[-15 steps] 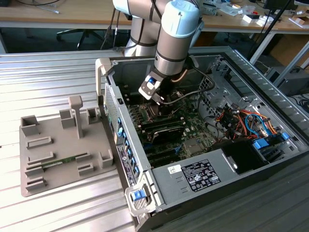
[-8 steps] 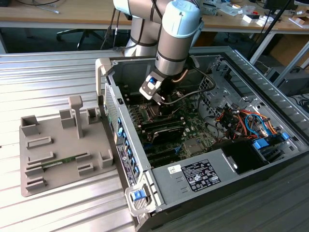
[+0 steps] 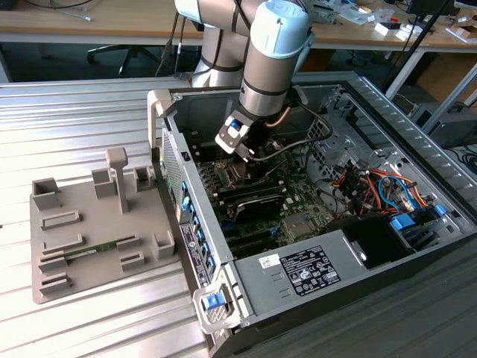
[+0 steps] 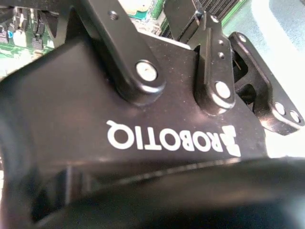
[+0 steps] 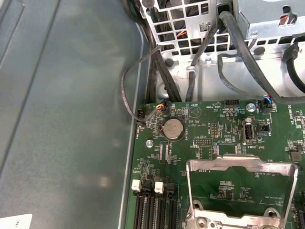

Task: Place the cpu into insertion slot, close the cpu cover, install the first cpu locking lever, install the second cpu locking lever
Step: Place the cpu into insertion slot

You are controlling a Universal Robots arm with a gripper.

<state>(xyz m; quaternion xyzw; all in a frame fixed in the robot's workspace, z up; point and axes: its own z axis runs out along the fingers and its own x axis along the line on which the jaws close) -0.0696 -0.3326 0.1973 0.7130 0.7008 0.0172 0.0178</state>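
In the exterior view my gripper [image 3: 251, 155] reaches down into the open computer case and hangs just above the green motherboard [image 3: 291, 201]. The insertion slot [image 3: 232, 171] lies directly under it, to the exterior view's left, mostly covered by the gripper. The first wrist view shows the cpu cover [image 5: 189, 186], a thin silver frame with a big square window. It is swung open and bare green board shows through the window. The gripper's black body [image 4: 143, 119] is close up in the second wrist view. The cpu and the locking levers are out of view.
A grey power supply box [image 3: 305, 272] with a white label sits at the case's near side. Coloured cables [image 3: 373, 186] crowd the exterior view's right. Black cables [image 5: 190, 81], a coin battery [image 5: 172, 129] and memory slots [image 5: 152, 210] surround the socket. A grey parts fixture [image 3: 97, 231] lies outside the case.
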